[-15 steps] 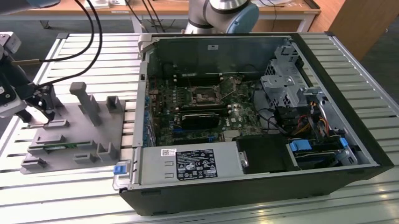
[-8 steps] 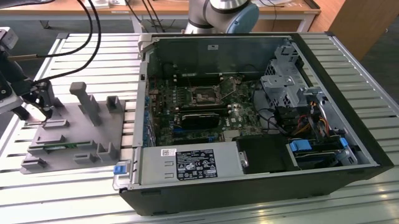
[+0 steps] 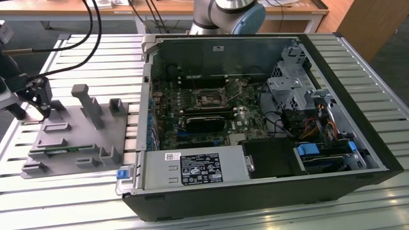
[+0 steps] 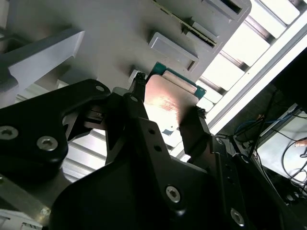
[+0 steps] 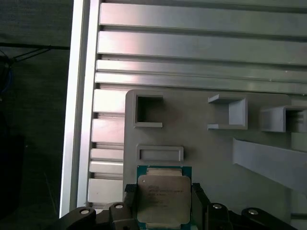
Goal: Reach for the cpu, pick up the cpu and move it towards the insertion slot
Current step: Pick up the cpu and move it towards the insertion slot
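Observation:
The cpu (image 5: 163, 194) is a small silver-topped square chip with a green border, and it sits between my gripper's (image 5: 162, 203) two black fingers. In the second wrist view the fingers (image 4: 136, 96) press against opposite edges of the cpu (image 4: 168, 103), so my gripper (image 4: 168, 112) is shut on it. In the exterior view my gripper (image 3: 39, 103) hangs over the grey fixture (image 3: 83, 139) at the exterior view's left. The insertion slot (image 3: 208, 99) is a square socket on the green board inside the open computer case, well to the exterior view's right of my gripper.
The grey fixture (image 5: 206, 153) has raised posts and square recesses, and a thin green memory stick (image 3: 61, 151) lies along its near edge. The case walls (image 3: 150, 96) stand between the fixture and the board. A black block (image 3: 204, 122) sits below the socket. Cables (image 3: 83, 28) hang above the slatted table (image 3: 64, 201).

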Tool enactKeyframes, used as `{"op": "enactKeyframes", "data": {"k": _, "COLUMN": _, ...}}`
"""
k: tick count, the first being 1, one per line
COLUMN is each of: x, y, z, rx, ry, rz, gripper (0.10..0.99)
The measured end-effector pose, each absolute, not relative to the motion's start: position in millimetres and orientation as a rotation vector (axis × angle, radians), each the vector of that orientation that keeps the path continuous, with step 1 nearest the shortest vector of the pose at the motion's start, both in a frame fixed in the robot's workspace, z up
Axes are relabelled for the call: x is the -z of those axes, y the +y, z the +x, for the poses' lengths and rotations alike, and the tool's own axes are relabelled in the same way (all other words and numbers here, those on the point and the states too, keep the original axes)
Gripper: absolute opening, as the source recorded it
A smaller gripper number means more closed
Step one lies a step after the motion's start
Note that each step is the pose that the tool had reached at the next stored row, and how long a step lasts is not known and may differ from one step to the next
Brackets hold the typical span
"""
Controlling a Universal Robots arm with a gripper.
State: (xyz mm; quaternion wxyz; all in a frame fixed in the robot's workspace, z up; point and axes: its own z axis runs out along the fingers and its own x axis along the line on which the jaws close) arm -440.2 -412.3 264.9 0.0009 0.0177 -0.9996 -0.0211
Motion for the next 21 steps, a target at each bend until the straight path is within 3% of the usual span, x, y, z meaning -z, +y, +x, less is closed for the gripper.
{"op": "enactKeyframes", "data": {"k": 21, "x": -330.5, "y": -412.0, "z": -440.2, "rx": 0.063, "ry": -3.139, "rz": 0.054, "gripper": 0.537}}
